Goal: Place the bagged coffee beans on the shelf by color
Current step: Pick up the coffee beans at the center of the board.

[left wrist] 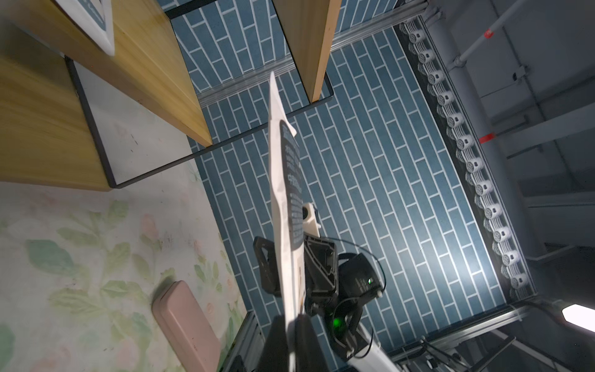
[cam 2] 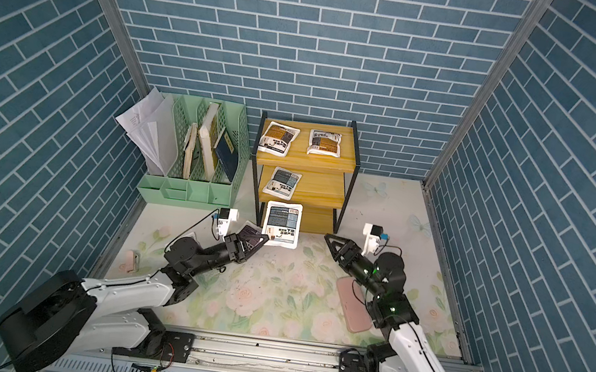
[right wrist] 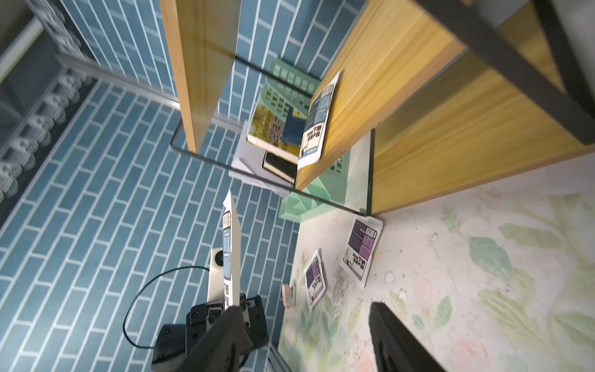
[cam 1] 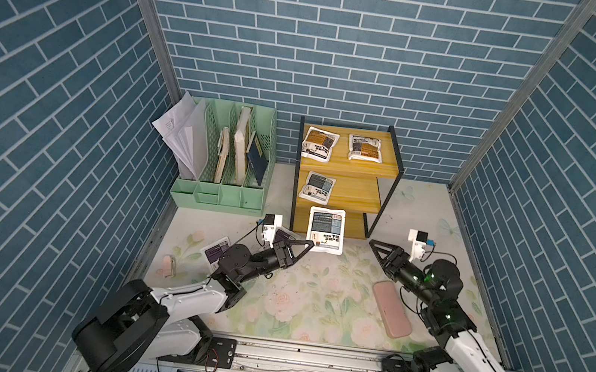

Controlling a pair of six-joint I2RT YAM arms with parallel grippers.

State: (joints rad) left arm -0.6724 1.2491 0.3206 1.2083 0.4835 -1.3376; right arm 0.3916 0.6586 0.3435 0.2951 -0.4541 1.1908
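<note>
Floral tabletop (cam 1: 314, 287): left gripper (cam 1: 310, 244) tight on blue-grey pouch (cam 1: 326, 230), right gripper (cam 1: 373, 243) agape, empty.

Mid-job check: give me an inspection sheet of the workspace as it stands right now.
Surface: floral tabletop, with scattered specks near the shelf.
Job's things: shelf. Two orange-brown pouches on the top tier. One blue-grey pouch on the middle tier. A second blue-grey pouch held up in front of the shelf. Two purple pouches flat on the tabletop.
Clutter: pink case, small pink item, mint organizer with papers and books.
Grippers: left gripper shut on the second blue-grey pouch. Right gripper open and empty.
Cables: black cable looping at the left wrist camera.
Surroundings: brick-pattern walls, metal rail in front.
</note>
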